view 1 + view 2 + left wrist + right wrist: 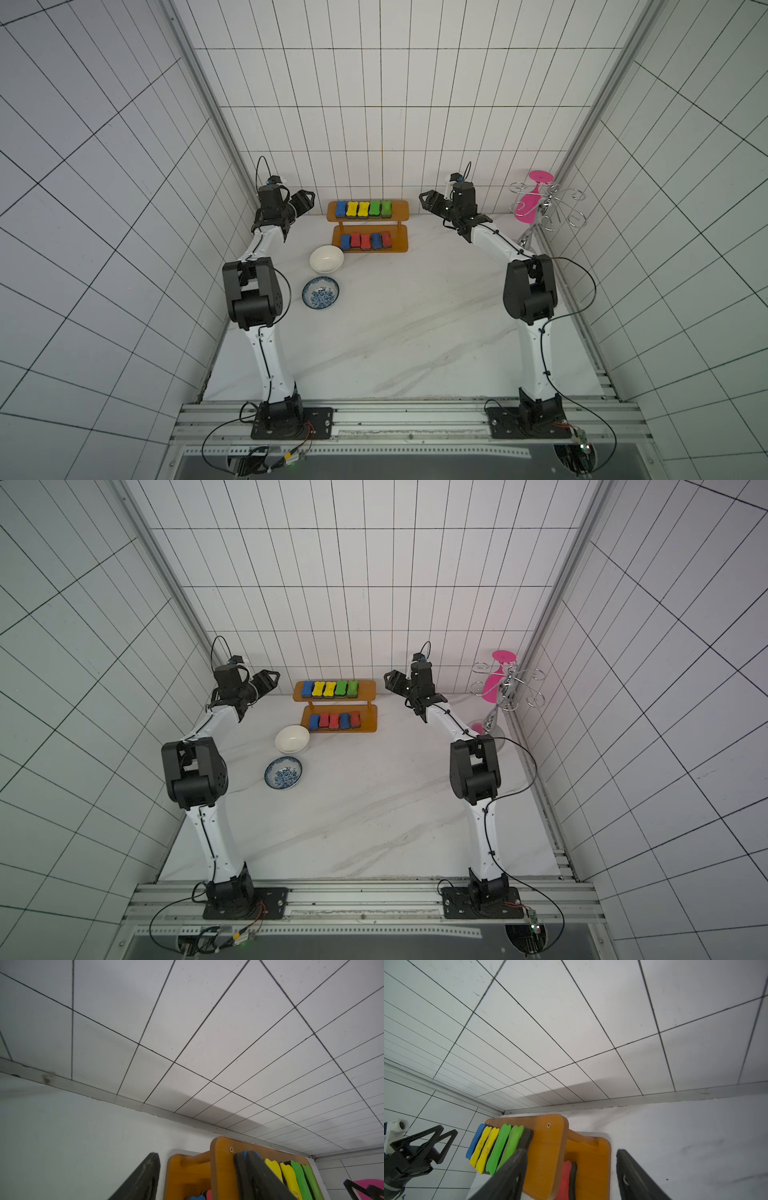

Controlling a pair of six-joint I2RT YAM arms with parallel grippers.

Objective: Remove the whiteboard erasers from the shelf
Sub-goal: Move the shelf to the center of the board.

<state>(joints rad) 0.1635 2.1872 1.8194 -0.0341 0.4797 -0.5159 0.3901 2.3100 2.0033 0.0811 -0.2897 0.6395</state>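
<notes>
Both top views: high above the front, tilted down toward the back wall, far off, whole bench in frame. Left wrist view: low, close, faces the shelf end-on, mostly back wall. Right wrist view: same, from the opposite end. All four share the shelf.

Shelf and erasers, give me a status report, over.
Left gripper and right gripper open, empty, flanking the shelf. All ten erasers on it, five per tier. White bowl close by lower tier.
</notes>
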